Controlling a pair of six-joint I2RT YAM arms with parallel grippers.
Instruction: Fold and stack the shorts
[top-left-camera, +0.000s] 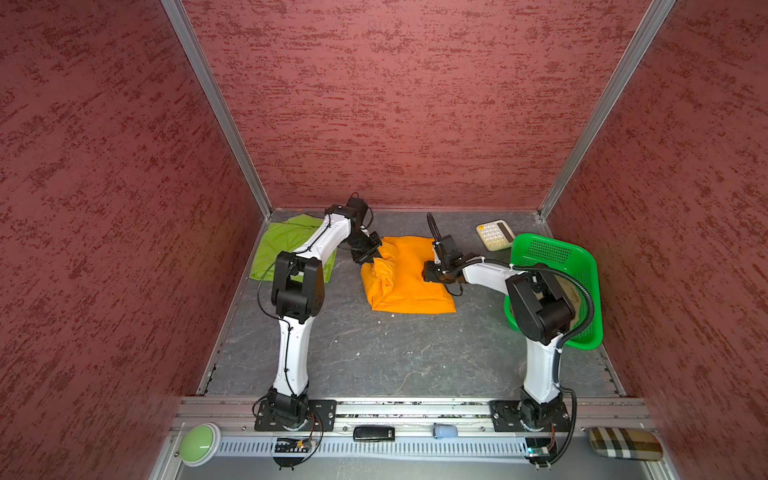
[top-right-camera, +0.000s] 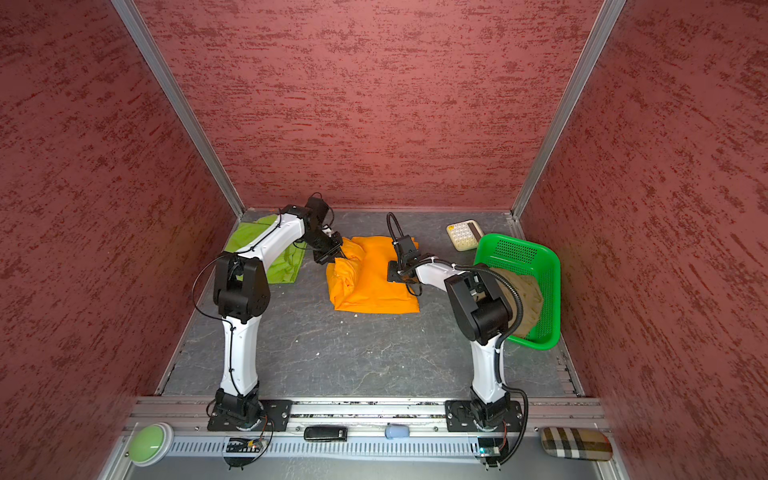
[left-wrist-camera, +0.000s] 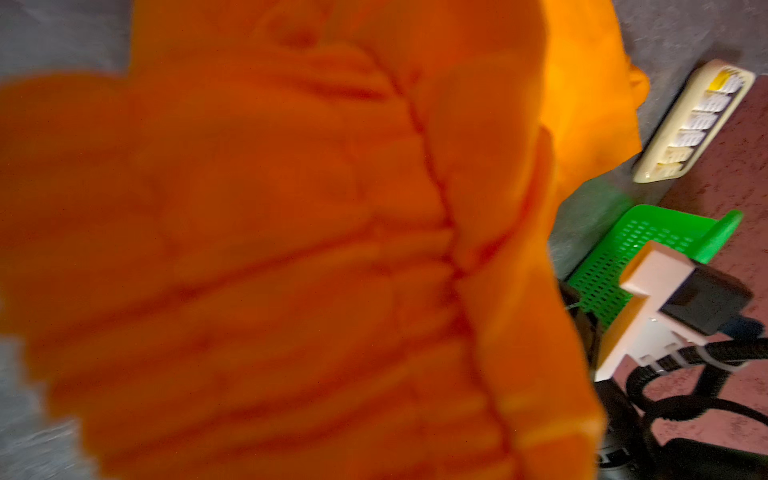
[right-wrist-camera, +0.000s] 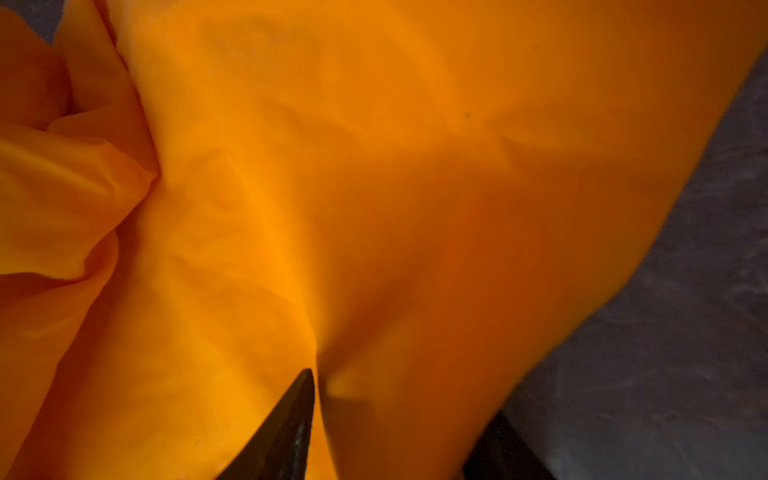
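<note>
On the orange shorts (top-left-camera: 409, 291), left pincer (top-left-camera: 367, 258) and right pincer (top-left-camera: 428, 275), opposite sides.

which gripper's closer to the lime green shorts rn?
Left. The left gripper is at the orange shorts' edge facing the lime green shorts; the right gripper is on their far side.

orange shorts (top-left-camera: 399, 291) sit half-folded in the middle, lime green shorts (top-left-camera: 270, 249) lie back-left, khaki shorts (top-right-camera: 528, 299) are heaped in the basket (top-right-camera: 519, 249)

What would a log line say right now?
left claw: shut on orange shorts | right claw: half shut on them | green shorts: back left | tan shorts: in basket
</note>
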